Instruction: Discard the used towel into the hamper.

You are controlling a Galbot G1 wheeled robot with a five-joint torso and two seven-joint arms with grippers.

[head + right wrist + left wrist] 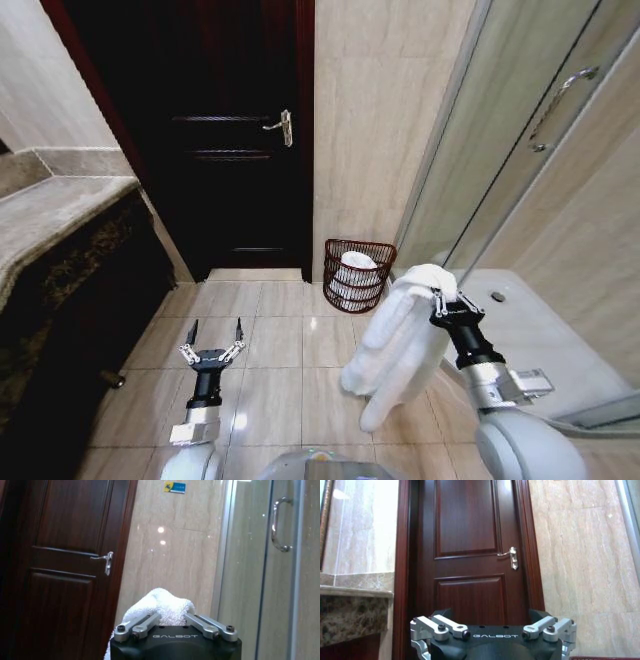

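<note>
A white towel [400, 340] hangs in long folds from my right gripper [438, 292], which is shut on its top end at the right of the head view. The right wrist view shows the towel [162, 607] bunched between the fingers [145, 624]. The hamper [358, 274], a small dark reddish-brown slatted basket, stands on the floor against the wall beyond the towel, with something white inside it. My left gripper [213, 332] is held low over the floor tiles at the left, open and holding nothing.
A dark wooden door [230, 130] with a metal handle [283, 126] is straight ahead. A stone counter [50, 215] runs along the left. A glass shower enclosure [520, 150] with a raised white base [530, 330] fills the right. Beige floor tiles lie between.
</note>
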